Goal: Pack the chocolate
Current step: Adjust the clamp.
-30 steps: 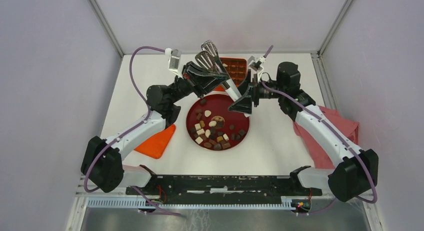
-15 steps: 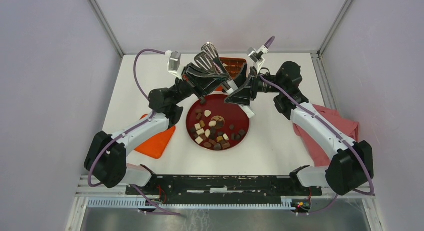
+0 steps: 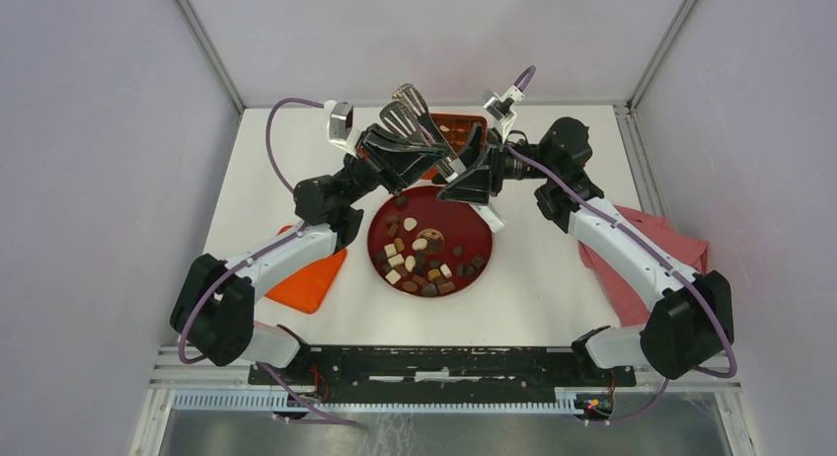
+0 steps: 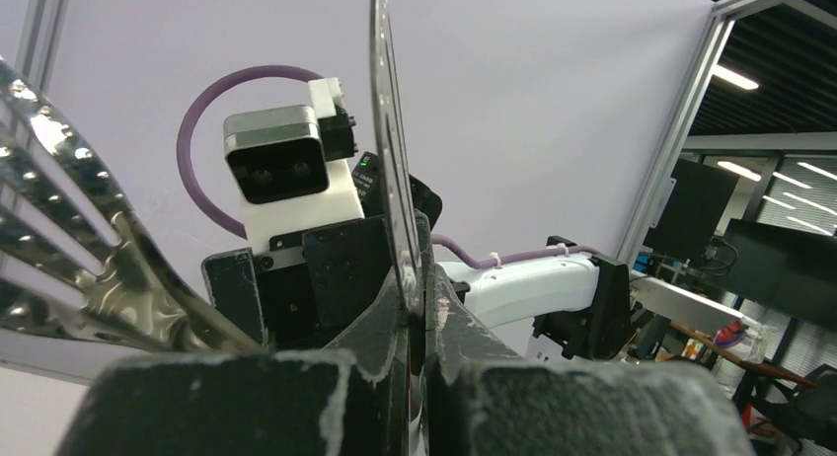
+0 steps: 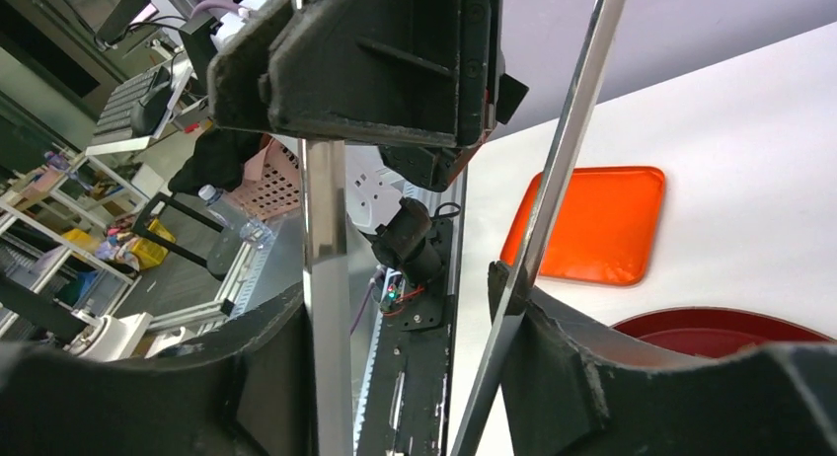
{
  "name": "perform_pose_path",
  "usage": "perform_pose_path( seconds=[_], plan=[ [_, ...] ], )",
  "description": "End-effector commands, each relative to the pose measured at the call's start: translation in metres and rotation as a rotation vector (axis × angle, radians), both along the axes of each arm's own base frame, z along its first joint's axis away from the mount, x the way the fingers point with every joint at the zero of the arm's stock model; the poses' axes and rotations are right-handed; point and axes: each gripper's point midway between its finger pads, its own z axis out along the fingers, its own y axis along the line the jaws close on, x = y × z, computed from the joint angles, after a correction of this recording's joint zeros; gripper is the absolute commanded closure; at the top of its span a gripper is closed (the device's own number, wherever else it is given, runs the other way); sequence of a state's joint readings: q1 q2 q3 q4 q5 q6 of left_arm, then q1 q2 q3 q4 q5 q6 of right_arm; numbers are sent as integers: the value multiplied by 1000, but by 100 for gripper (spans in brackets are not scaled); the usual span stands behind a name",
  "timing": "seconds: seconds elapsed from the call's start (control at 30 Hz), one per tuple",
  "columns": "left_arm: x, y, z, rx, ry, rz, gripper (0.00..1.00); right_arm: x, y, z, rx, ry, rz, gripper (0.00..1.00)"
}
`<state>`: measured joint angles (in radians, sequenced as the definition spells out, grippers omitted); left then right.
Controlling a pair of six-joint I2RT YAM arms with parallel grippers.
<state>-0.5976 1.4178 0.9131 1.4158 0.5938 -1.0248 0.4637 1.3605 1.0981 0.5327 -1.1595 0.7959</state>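
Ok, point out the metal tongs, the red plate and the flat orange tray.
metal tongs (image 3: pixel 400 115), top view, on the slotted head.
red plate (image 3: pixel 474 229), top view, on bare red surface at its right side.
flat orange tray (image 5: pixel 592 224), right wrist view, on the middle of its face.

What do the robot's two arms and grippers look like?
Both match: the left arm and right arm have white tubular links between bulky black joint housings. A purple cable loops along each. The left gripper and right gripper have chunky matte-black fingers, scuffed pale at the edges. Each wrist carries a white camera block with a grey face.
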Motion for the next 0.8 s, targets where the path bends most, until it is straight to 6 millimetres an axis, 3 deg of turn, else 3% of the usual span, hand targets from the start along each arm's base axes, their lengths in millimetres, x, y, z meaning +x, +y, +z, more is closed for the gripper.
perform_pose_path(
  seconds=[0.0,0.07,0.17,0.27,0.5,0.77],
  plan=[
    [4,0,2,-26,24,-1,98,-10,2,26,41,-116,32,42],
    [5,-1,1,-26,30,-1,98,-11,1,25,40,-120,35,40],
    [5,0,2,-35,34,-8,98,-12,1,24,40,-124,36,25],
    [4,0,3,-55,40,-26,98,-8,2,25,39,-128,27,23],
    [12,-3,1,-31,65,22,98,-1,5,17,-2,-139,8,26],
    [30,-11,-11,26,146,73,96,-3,5,14,-11,-143,15,43]
  ],
)
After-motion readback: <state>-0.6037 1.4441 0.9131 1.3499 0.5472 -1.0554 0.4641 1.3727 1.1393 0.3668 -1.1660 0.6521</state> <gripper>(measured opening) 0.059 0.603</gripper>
